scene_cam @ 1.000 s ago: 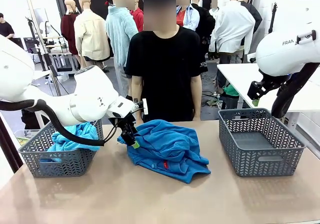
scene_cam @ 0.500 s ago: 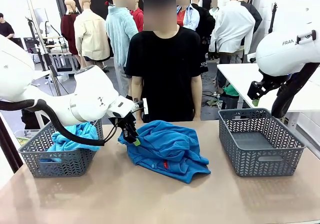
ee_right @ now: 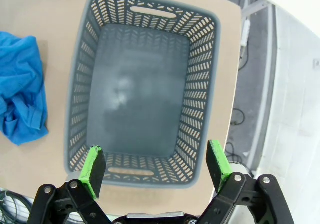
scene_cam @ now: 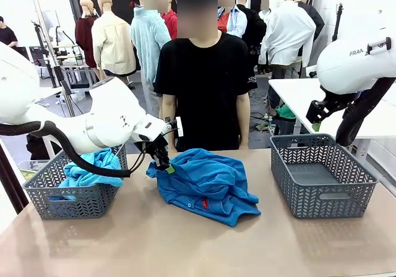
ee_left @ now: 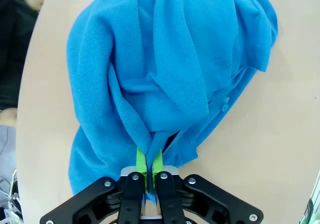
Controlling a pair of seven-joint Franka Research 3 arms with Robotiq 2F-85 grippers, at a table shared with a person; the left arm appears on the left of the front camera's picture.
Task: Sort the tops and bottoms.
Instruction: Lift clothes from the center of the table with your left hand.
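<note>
At mid-table, toward the far edge, the blue top (scene_cam: 210, 181) is found lying crumpled, its red tag (scene_cam: 205, 203) turned to the near side. The left gripper (ee_left: 148, 159) is pressed together on a fold at the garment's left edge; in the left wrist view a ridge of cloth is seen pinched between the green pads. The left basket (scene_cam: 68, 204), just beside, is loaded with turquoise garments (scene_cam: 86, 172). The right gripper (ee_right: 156, 166) is held spread, high over the right basket (scene_cam: 309, 184), well apart from the cloth. A person (scene_cam: 204, 85) is noted at the far side.

Step judged: the top is to be lifted and carried to the left basket. Only a thin fold appears to be held, so the lift is best taken slowly and straight up until the trailing hem is cleared from the table (scene_cam: 185, 246); with a snatch, the knit could be pulled out of the pads. Height should be gained before any sideways move, so that hanging cloth is not dragged against the basket rim. Release is best made low over the basket's middle, so that sleeves are not left draped outside.
</note>
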